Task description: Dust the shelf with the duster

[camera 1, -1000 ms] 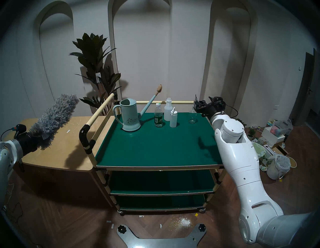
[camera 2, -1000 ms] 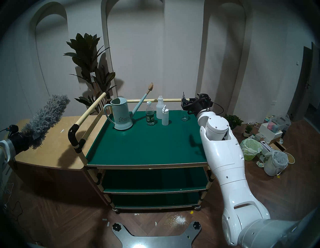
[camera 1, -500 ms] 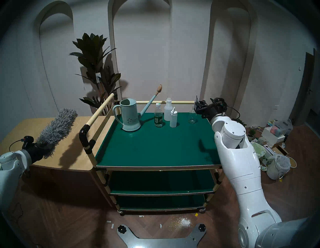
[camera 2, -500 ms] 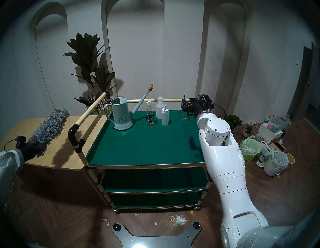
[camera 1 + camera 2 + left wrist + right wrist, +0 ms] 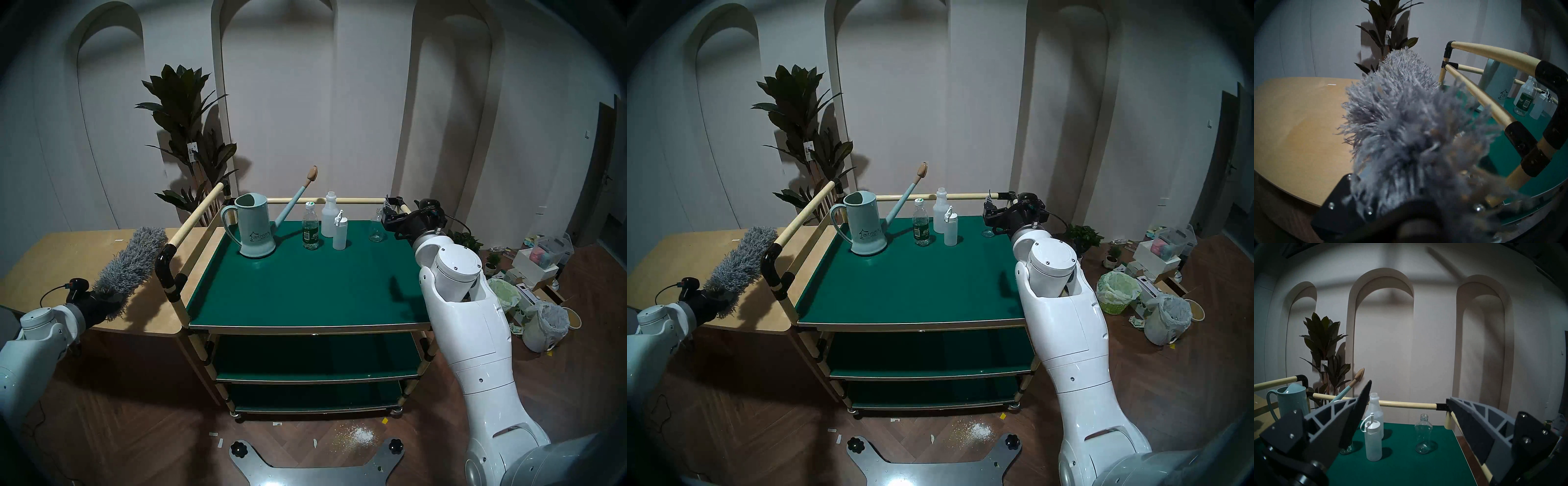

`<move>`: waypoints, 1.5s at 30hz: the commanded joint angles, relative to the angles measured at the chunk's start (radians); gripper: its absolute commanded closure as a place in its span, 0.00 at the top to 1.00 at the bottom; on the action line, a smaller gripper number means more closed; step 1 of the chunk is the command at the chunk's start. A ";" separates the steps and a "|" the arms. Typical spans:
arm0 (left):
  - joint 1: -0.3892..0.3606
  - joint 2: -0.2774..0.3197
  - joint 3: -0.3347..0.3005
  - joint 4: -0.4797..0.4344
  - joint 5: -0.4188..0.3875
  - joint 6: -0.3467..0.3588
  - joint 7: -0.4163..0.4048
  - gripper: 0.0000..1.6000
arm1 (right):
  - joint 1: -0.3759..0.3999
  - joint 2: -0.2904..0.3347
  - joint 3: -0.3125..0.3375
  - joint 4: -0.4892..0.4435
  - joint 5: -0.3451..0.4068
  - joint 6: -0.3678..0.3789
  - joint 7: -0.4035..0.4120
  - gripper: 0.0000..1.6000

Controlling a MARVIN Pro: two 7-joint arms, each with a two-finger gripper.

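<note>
The grey fluffy duster [image 5: 130,263] sticks up and to the right out of my left gripper [image 5: 101,300], which is shut on its base. It hangs over the wooden table, its tip beside the black corner joint [image 5: 166,268] of the cart's left rail. In the left wrist view the duster [image 5: 1407,118] fills the middle. The shelf [image 5: 305,288] is the dark-green top tier, its front half bare. My right gripper [image 5: 1408,395] stands open and empty over the shelf's far right corner, close to a clear bottle [image 5: 1423,436].
A pale blue watering can [image 5: 254,230], a water bottle [image 5: 310,230] and two white bottles [image 5: 334,225] stand along the shelf's back. The tan table [image 5: 68,258] adjoins the cart on the left. Bags and boxes [image 5: 543,271] litter the floor at right.
My left arm has come down and to the right, bringing the duster from high over the table to the cart's left rail. The right gripper has drifted slightly right and down, still open.
</note>
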 commanded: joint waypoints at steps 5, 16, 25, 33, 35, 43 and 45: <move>-0.158 -0.024 0.089 0.039 -0.021 -0.037 0.031 0.00 | -0.011 -0.008 -0.005 -0.050 -0.008 -0.005 -0.014 1.00; -0.258 -0.100 0.186 0.106 -0.017 -0.061 0.062 0.00 | -0.020 -0.011 -0.010 -0.069 -0.021 -0.005 -0.029 1.00; -0.325 -0.147 0.231 0.158 -0.009 -0.068 0.076 0.00 | -0.021 -0.009 -0.014 -0.079 -0.031 -0.002 -0.040 1.00; -0.405 -0.196 0.281 0.226 0.025 -0.065 0.074 0.00 | -0.020 -0.008 -0.018 -0.090 -0.041 0.000 -0.050 1.00; -0.411 -0.203 0.286 0.236 0.032 -0.066 0.068 0.00 | -0.020 -0.008 -0.018 -0.092 -0.043 0.001 -0.052 1.00; -0.494 -0.237 0.324 0.329 0.066 -0.056 0.033 0.00 | -0.021 -0.008 -0.019 -0.098 -0.049 0.006 -0.060 1.00; -0.512 -0.243 0.332 0.349 0.076 -0.052 0.025 0.31 | -0.021 -0.008 -0.020 -0.099 -0.050 0.008 -0.061 1.00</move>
